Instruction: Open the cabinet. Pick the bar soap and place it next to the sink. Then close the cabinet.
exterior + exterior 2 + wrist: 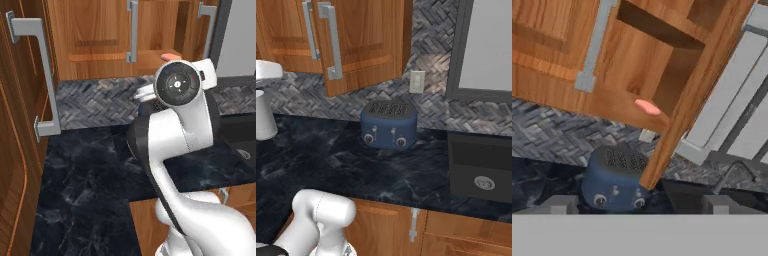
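Now, step in hand: reaching into the opened cabinet (637, 70) for the bar soap (647, 107), judging by how things lie.
Cabinet: its right door (363, 42) stands swung out toward the room, its left door (547, 30) is shut; the bar handle (331, 42) faces the right base camera.
Bar soap: lies on the cabinet's bottom shelf, just inside the open door's edge; a sliver of pink peeks above the arm in the left base view (171, 56).
Doing it well: come in level with the shelf and left of the open door's edge, straddle the bar across its short side, and close gently.
Gripper (639, 204): two tips well apart with nothing between them, so released.
Arm pose: elbow folded high, wrist raised toward the cabinet, hand looking at the shelf from above.
Sink (481, 167): far right in the counter (321, 155), past the blue toaster (388, 124).
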